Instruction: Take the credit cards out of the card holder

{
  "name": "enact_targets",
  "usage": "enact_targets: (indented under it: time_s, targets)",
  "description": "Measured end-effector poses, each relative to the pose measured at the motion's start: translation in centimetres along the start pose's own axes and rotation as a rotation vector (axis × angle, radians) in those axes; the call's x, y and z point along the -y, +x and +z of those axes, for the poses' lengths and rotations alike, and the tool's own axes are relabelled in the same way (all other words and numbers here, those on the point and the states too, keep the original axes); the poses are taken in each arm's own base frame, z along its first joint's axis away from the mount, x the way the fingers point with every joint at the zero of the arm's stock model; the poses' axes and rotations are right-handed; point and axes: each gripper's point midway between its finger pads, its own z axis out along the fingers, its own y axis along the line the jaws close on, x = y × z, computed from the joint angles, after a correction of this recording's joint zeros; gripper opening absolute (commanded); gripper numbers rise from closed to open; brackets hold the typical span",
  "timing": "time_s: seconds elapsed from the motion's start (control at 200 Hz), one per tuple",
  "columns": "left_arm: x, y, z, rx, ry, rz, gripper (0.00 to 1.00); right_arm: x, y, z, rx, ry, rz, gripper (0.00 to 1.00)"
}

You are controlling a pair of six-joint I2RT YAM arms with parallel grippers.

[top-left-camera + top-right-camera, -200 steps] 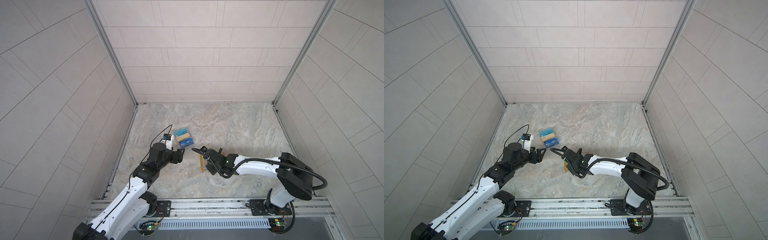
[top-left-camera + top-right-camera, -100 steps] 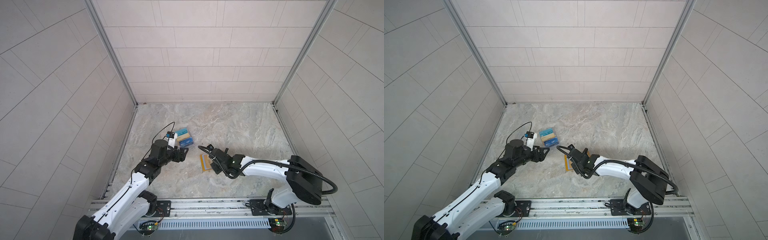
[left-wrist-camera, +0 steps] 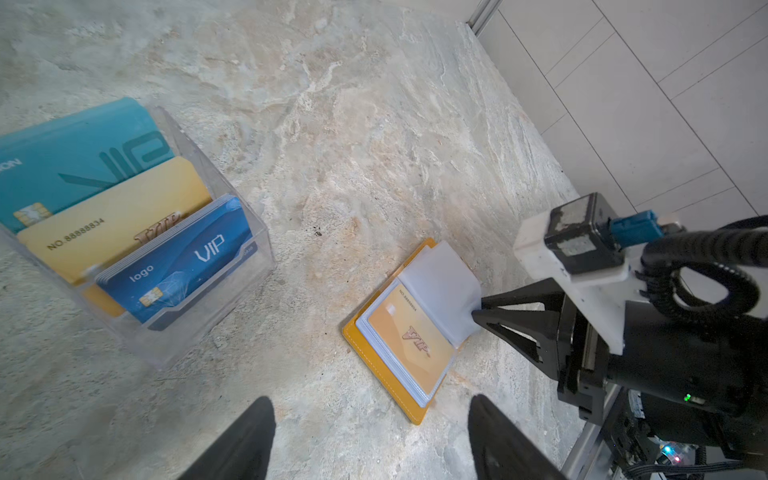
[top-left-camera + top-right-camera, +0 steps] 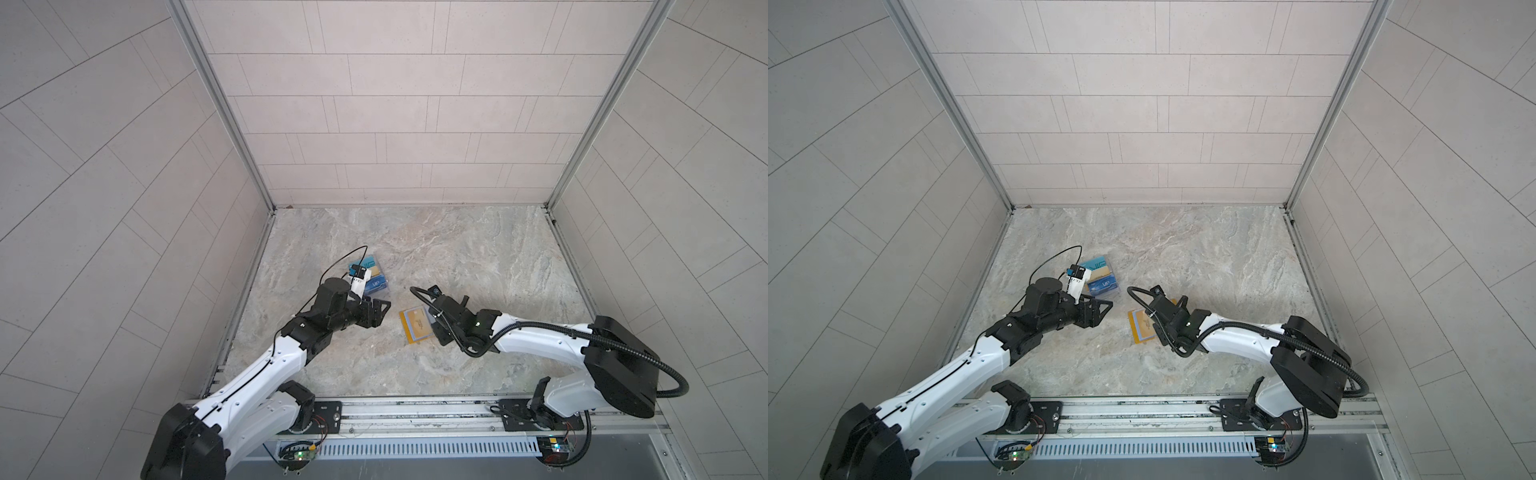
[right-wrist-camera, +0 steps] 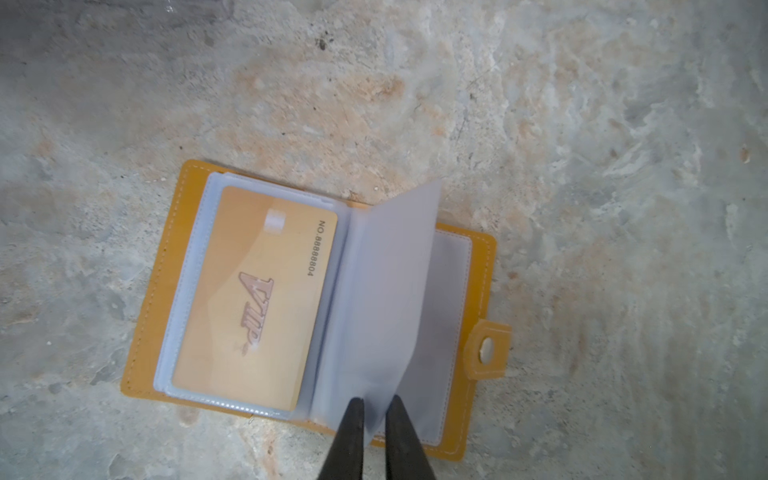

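The mustard-yellow card holder (image 5: 153, 291) lies open on the stone floor, seen in both top views (image 4: 409, 332) (image 4: 1133, 332). A gold credit card (image 5: 257, 299) (image 3: 411, 336) sits inside a clear sleeve on one side. A frosted sleeve page (image 5: 386, 291) stands up from the spine. My right gripper (image 5: 374, 405) (image 4: 435, 329) has its jaws narrowly apart, with that page's edge between the fingertips. My left gripper (image 3: 370, 411) (image 4: 376, 311) hovers open over bare floor just short of the holder's corner, holding nothing.
A clear acrylic stand (image 3: 237, 286) (image 4: 384, 291) with teal, gold and blue cards stands close behind the left gripper. Tiled walls enclose the floor on three sides. The metal rail with both arm bases (image 4: 415, 411) runs along the front.
The right gripper drew back to the right, and the card holder spread open with one sleeve page lifted. Its jaws eased slightly apart. The left gripper edged towards the holder.
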Motion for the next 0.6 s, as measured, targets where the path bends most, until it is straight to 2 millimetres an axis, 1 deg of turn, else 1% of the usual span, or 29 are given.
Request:
enact_targets:
  time_s: [0.12,0.29,0.411,0.531,0.601]
  targets:
    - [0.6,0.8,1.0,-0.04,0.007,0.011,0.74,0.5,0.0,-0.1,0.002,0.008,0.012,0.17]
    - [1.3,2.2,2.4,-0.094,0.014,0.027,0.71,1.2,-0.1,-0.2,0.006,0.025,0.025,0.22]
    - [1.5,3.2,3.4,-0.129,0.013,0.028,0.68,1.8,-0.1,-0.6,0.006,0.049,0.026,0.22]
    - [1.8,3.5,4.3,-0.152,0.008,0.037,0.65,2.4,0.0,-1.2,0.006,0.071,0.022,0.23]
    - [2.0,3.4,4.8,-0.154,0.004,0.043,0.61,2.5,-0.1,-1.6,0.007,0.073,0.021,0.27]
